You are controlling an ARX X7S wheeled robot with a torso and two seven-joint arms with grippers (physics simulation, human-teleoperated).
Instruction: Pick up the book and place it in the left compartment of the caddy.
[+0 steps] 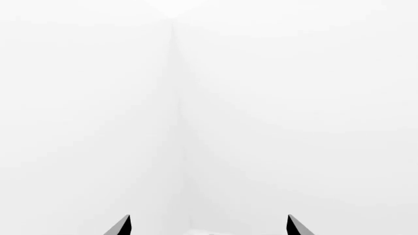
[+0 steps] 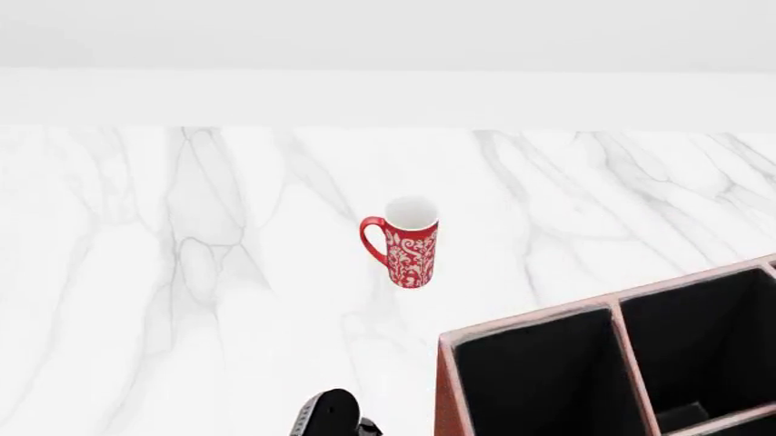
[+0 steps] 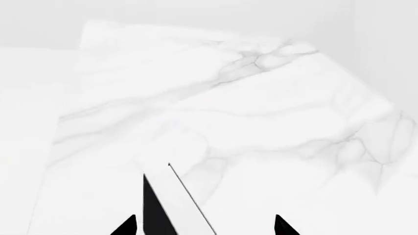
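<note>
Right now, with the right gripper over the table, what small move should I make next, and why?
Probably ease the right gripper forward around the book before closing. Its fingers stand apart, and the book's black cover and white page edge show between them, seemingly ungripped and nearer one finger. The head view does not show the book.

Glossy patterned ceramic mug (image 2: 410,242), polished marble table (image 2: 182,272), leather-look caddy (image 2: 444,391)
</note>
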